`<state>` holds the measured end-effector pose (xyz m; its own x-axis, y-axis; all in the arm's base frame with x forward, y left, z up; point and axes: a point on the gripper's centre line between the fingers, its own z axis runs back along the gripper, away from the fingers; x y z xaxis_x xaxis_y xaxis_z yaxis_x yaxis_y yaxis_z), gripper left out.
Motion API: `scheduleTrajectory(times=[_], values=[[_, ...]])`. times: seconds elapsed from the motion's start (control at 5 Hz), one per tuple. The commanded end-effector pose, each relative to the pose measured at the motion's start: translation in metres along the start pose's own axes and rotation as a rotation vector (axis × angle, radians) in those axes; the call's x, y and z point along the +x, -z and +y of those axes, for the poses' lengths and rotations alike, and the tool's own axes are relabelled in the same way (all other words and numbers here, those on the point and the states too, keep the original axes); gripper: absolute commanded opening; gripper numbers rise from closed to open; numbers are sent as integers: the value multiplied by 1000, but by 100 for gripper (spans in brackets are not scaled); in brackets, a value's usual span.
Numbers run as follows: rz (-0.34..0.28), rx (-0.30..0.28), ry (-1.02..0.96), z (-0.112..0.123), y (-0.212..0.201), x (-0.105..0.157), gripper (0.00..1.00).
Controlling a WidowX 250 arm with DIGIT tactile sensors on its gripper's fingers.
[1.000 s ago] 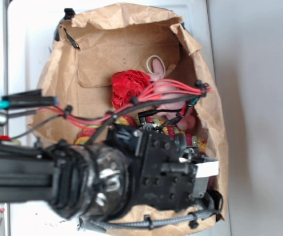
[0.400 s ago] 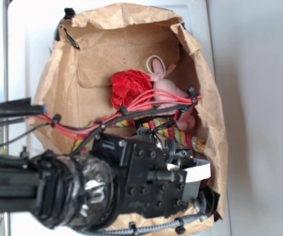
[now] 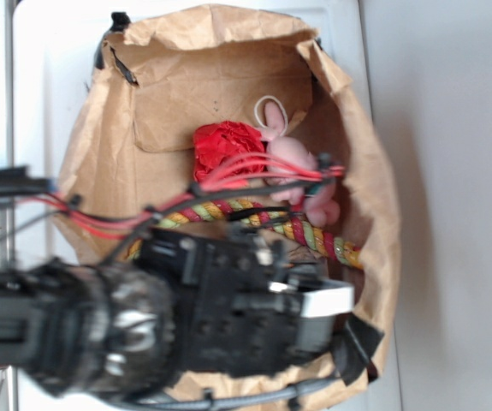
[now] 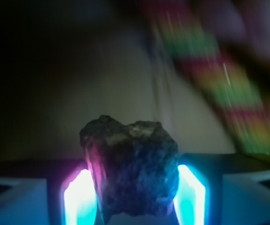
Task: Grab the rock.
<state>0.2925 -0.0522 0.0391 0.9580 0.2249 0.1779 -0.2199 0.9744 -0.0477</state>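
Rock (image 4: 131, 166) sits pinched between the gripper (image 4: 135, 197) pads, glowing either side of it. Hard, rough, probably dense, it should grip well across its flat flanks. Beyond the rock lies a striped rope (image 4: 205, 70), blurred.

My exterior cam sits overhead, looking down into the open paper bag (image 3: 228, 103), w/ the arm (image 3: 83, 321) filling the lower left, close to the lens and blurred. My wrist cam sits low between the gripper (image 4: 135, 199) pads, facing forward, very near: rock (image 4: 131, 166) fills centre, bg dark and smeared. Both views share the striped rope (image 3: 263, 218) (image 4: 219, 84); the exterior cam doesn't show the rock, arm covers that spot.
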Motion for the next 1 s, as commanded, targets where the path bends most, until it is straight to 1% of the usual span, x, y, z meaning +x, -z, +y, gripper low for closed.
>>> scheduleTrajectory(times=[0.0, 0.2, 0.4, 0.6, 0.8], values=[[-107, -40, -26, 24, -52, 38, 0], [-115, -55, -61, 52, -78, 63, 0], [-114, -107, -93, 72, -101, 73, 0], [-118, -67, -154, 71, -118, 73, 0], [-115, -75, -96, 67, -129, 66, 0]])
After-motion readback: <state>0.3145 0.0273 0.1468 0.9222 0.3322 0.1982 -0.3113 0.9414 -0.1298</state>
